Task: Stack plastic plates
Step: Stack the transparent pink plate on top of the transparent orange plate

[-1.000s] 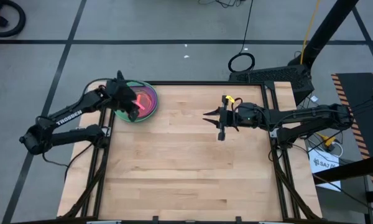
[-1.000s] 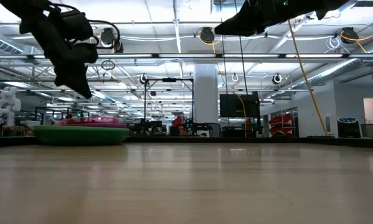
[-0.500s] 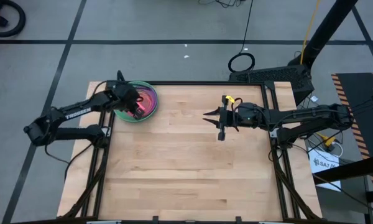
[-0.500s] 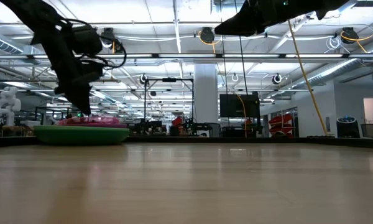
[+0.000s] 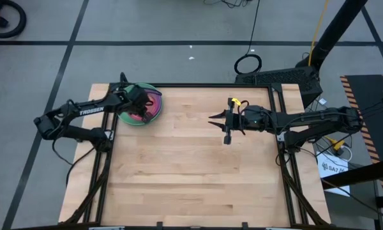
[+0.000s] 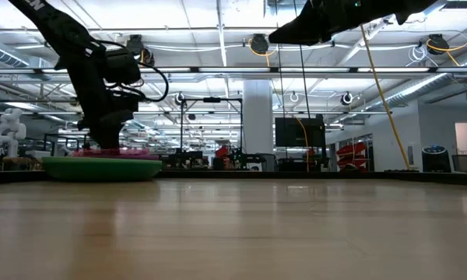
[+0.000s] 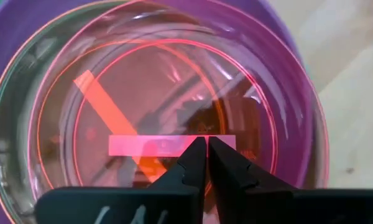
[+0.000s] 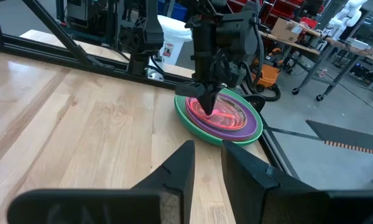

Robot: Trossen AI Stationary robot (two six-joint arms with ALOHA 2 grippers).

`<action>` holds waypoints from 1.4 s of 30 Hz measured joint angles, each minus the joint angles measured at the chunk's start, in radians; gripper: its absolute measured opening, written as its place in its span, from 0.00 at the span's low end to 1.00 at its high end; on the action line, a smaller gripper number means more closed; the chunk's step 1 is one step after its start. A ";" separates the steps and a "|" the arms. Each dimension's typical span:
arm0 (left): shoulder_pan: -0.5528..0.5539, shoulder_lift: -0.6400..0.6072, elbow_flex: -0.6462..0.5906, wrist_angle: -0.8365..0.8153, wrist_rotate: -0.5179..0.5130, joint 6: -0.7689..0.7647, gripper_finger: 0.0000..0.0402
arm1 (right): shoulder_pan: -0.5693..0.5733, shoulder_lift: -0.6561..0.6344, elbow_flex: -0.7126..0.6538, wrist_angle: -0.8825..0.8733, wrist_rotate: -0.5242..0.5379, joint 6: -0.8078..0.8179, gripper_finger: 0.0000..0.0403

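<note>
The plastic plates sit as one stack (image 5: 150, 102) at the table's far left corner: a dark green plate at the bottom (image 6: 101, 169), a purple one (image 8: 252, 127) above it, and translucent pink and orange ones (image 7: 143, 93) nested on top. My left gripper (image 7: 206, 142) is shut and points down into the top plate's hollow (image 5: 139, 110). My right gripper (image 5: 218, 126) hangs open above the table's far middle, well right of the stack, holding nothing. My left gripper has its shut fingertips (image 7: 199, 149) down on the floor of the top translucent pink plate (image 7: 174, 144), near its centre. It comes from above, pointing down (image 6: 107, 145). The plate lies flat on the stack under the tips.
Bare wood runs from the stack to the near and right edges (image 5: 198, 179). The black frame rail (image 5: 112, 137) runs along the left edge beside the stack. Beyond the far edge is the workshop floor (image 8: 336, 118).
My left gripper has come down from above the stack and moved slightly right, until its tips reach the top plate. The stack has stayed in place. My right arm has kept still.
</note>
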 joint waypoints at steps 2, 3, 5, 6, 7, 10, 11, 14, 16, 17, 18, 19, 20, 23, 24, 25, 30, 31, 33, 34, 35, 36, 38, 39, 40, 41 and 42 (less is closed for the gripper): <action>0.000 0.010 0.000 0.001 -0.030 -0.004 0.06 | 0.000 0.000 0.000 0.000 0.000 0.000 0.18; 0.000 0.013 0.000 -0.001 -0.053 -0.007 0.06 | 0.000 0.000 0.000 0.000 0.000 0.000 0.18; 0.001 0.013 0.000 -0.004 -0.096 -0.012 0.06 | 0.000 0.000 0.000 0.000 0.000 0.000 0.18; 0.001 0.013 0.000 -0.004 -0.109 -0.012 0.06 | 0.000 0.000 0.000 0.000 0.000 0.000 0.18; 0.003 0.013 0.000 -0.004 -0.118 -0.012 0.06 | 0.000 0.000 0.000 0.000 0.000 0.000 0.18; 0.007 0.013 0.000 -0.004 -0.159 -0.023 0.06 | 0.000 0.000 0.000 0.000 0.000 0.000 0.18; 0.008 0.013 0.000 -0.004 -0.167 -0.023 0.06 | 0.000 0.000 0.000 0.000 0.000 0.000 0.18; 0.008 0.012 0.000 -0.004 -0.174 -0.024 0.06 | 0.000 0.000 0.000 0.000 0.000 0.000 0.18; 0.006 0.012 0.000 -0.006 -0.170 -0.018 0.06 | 0.000 0.000 0.000 -0.001 0.000 0.000 0.18; 0.003 0.012 0.000 -0.009 -0.159 -0.014 0.06 | 0.000 0.000 0.000 0.000 0.000 0.000 0.18; 0.001 0.012 0.000 -0.013 -0.154 -0.012 0.06 | 0.000 0.000 0.000 0.000 0.000 0.000 0.18; 0.000 0.012 0.000 -0.020 -0.153 -0.011 0.06 | 0.000 0.000 0.000 -0.001 0.000 0.000 0.18; 0.000 0.012 0.000 -0.028 -0.149 -0.011 0.06 | 0.000 0.000 0.000 0.000 0.000 0.000 0.18; 0.001 0.012 0.000 -0.045 -0.148 -0.011 0.06 | 0.000 0.000 0.000 -0.001 0.000 0.000 0.18; 0.002 0.012 0.000 -0.046 -0.148 -0.011 0.06 | 0.000 0.000 0.000 0.000 0.000 0.000 0.18; 0.002 0.012 0.000 -0.046 -0.149 -0.010 0.06 | 0.000 0.000 0.000 0.000 0.000 0.000 0.18; 0.002 0.012 0.000 -0.031 -0.186 -0.008 0.06 | 0.000 0.000 0.000 0.000 0.000 0.000 0.18; 0.002 0.012 0.000 -0.029 -0.190 -0.011 0.06 | 0.000 0.000 0.000 0.000 0.000 0.001 0.18; 0.002 0.012 0.000 -0.030 -0.193 -0.011 0.06 | 0.000 0.000 0.000 0.000 0.000 0.003 0.18; 0.002 0.012 0.000 -0.030 -0.193 -0.011 0.06 | 0.000 0.000 0.000 0.000 0.000 0.003 0.18; 0.002 0.012 0.000 -0.030 -0.188 -0.010 0.06 | 0.000 0.000 0.000 -0.001 0.000 0.003 0.18; 0.002 0.012 0.000 -0.030 -0.179 -0.005 0.06 | 0.000 0.000 0.000 -0.001 0.000 0.003 0.18; 0.002 0.012 0.000 -0.030 -0.176 -0.002 0.06 | 0.000 0.000 0.000 -0.002 0.000 0.003 0.18; 0.002 0.012 0.000 -0.030 -0.175 -0.002 0.06 | 0.000 0.000 0.000 -0.002 0.000 0.003 0.18; 0.002 0.015 0.000 -0.029 -0.175 -0.002 0.06 | 0.000 0.000 0.000 -0.002 0.000 0.003 0.18; 0.002 0.021 0.000 -0.028 -0.175 0.000 0.06 | 0.000 0.000 0.000 -0.002 0.000 0.003 0.18; 0.002 0.029 0.000 -0.028 -0.174 0.000 0.06 | 0.000 0.000 0.000 -0.002 0.000 0.003 0.18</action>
